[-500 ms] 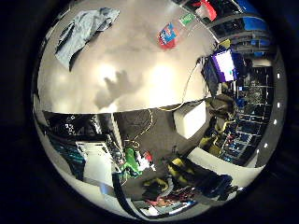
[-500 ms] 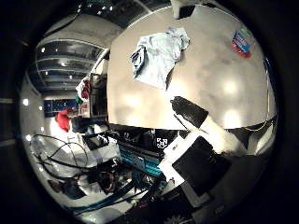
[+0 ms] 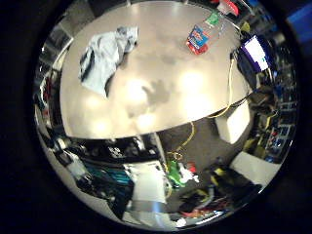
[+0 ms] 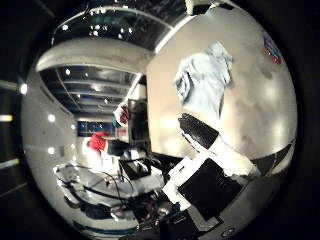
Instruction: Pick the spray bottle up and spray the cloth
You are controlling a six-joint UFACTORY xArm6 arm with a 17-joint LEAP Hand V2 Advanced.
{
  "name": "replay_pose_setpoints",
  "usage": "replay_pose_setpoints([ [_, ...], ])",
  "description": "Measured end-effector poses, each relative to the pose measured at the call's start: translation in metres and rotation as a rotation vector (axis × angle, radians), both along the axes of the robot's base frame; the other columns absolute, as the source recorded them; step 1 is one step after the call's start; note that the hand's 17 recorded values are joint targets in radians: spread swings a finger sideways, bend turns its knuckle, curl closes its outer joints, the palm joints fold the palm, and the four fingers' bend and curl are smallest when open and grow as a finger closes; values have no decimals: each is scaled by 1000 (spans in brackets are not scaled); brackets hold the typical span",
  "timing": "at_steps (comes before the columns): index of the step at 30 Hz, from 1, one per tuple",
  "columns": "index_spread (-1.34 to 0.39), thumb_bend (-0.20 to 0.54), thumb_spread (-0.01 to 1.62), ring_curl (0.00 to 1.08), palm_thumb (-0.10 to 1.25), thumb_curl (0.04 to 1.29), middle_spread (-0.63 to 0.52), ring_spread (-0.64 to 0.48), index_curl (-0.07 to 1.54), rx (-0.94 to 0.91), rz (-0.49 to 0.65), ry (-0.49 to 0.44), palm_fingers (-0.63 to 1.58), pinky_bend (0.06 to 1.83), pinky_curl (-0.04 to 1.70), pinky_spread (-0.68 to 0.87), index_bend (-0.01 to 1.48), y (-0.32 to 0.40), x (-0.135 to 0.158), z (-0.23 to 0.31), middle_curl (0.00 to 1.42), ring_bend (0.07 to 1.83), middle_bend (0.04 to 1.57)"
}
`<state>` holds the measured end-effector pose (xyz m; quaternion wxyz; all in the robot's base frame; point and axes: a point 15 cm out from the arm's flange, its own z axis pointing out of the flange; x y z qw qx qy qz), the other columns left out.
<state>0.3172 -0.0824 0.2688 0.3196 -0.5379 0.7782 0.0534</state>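
Now, going left to right across the pale, glossy table [image 3: 161,112] as the little-finger-side view shows it: a crumpled light-blue cloth [image 3: 105,58] lies near one side, bare tabletop with a dark hand-shaped shadow [image 3: 158,92] sits in the middle, and a clear plastic spray bottle with a red and blue label and a green band [image 3: 201,36] stands upright near the far edge, well apart from the cloth.

Compared with half a second ago, the whole scene has shifted in both palm views. In the little-finger-side view the table sits differently and fills more of the picture; in the thumb-side view it has slid aside and more of the room and ceiling lights show. That reads as the palm turning and travelling, not as the cloth or bottle moving: both keep their places on the table relative to each other. The shadow is smaller and more compact than before.

As for the hand [image 4: 207,150], one black-tipped white finger reaches out over the table edge towards the cloth, fairly straight and holding nothing, so I judge it relaxed and unclenched, though the other fingers are out of sight.

Judging by this, the task is at its start: the bottle is untouched, far from the palm, and the approach must bring the hand over to the bottle's side of the table.
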Motion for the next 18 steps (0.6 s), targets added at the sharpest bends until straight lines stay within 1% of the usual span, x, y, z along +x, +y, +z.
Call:
replay_pose_setpoints([
  [4, -276, -23, 1077, 243, 694, 350, 51, 96, 285, 60, -103, -66, 217, 463, 291, 392, 150, -34, -5, 2, 325, 386, 197],
  [10, -231, -22, 1074, 247, 693, 350, 107, 129, 278, 128, -260, -114, 179, 488, 291, 396, 153, -89, -24, -5, 338, 395, 201],
  [15, -222, -22, 1074, 249, 693, 350, 117, 132, 277, 151, -350, -164, 176, 493, 287, 392, 156, -134, -39, -9, 345, 399, 203],
  [18, -213, -22, 1076, 251, 695, 349, 129, 133, 279, 176, -385, -170, 182, 491, 283, 391, 156, -151, -48, -19, 350, 405, 209],
])
